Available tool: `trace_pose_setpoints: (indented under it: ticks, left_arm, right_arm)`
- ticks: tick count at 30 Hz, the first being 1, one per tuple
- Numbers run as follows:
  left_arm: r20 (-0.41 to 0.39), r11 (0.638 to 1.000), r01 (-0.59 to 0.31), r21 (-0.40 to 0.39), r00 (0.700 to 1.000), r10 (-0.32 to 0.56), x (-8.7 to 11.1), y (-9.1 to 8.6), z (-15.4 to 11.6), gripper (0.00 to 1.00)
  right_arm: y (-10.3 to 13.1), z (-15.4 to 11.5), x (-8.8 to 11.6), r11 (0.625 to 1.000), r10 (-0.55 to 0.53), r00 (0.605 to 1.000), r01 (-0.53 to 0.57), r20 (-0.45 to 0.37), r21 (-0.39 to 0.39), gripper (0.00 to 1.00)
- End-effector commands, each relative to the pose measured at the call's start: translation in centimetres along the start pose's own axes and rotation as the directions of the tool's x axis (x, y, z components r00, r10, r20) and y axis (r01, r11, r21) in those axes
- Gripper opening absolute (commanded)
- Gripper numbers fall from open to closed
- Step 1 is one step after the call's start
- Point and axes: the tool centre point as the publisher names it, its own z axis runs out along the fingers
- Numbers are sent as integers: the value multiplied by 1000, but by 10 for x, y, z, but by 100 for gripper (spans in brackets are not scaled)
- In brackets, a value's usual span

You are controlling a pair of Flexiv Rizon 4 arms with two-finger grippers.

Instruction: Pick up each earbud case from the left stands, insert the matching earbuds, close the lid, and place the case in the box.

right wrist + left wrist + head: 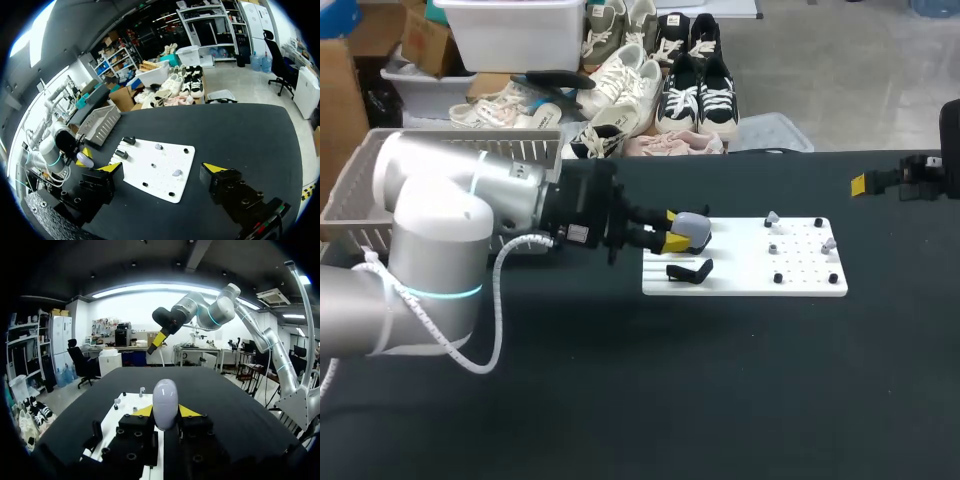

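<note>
A pale grey earbud case point(693, 231) is clamped between the yellow tips of my left gripper point(672, 231), held just above the left end of the white peg board point(745, 270). In the left wrist view the closed case point(165, 404) stands upright between the fingers of my left gripper point(165, 413). A black stand point(690, 270) sits on the board under the case. Small grey earbuds point(772, 217) point(828, 243) rest on the board's right half. My right gripper point(866, 184) hangs open high at the far right, well away from the board point(155, 167), nothing between its fingers point(161, 172).
A grey slatted basket point(340, 205) stands at the table's back left, partly behind my left arm; it also shows in the right wrist view point(100, 125). Two black stands point(129, 141) point(121, 154) occupy the board's left end. Dark tabletop stretches in front of the board.
</note>
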Motion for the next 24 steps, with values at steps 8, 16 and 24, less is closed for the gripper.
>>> trace_pose_setpoints:
  ticks: [8,16,24]
  left_arm:
    - [75,999,-25,-33,997,28,-18,-24,8,0]
    - [119,999,-46,-4,992,46,-28,-34,14,0]
    - [139,999,-43,8,989,41,-30,-38,20,0]
  right_arm:
    - [-2,0,0,1000,-2,1000,2,-1,-7,100]
    - [-2,0,0,1000,-2,1000,2,-1,-7,100]
    - [-2,0,0,1000,-2,1000,2,-1,-7,100]
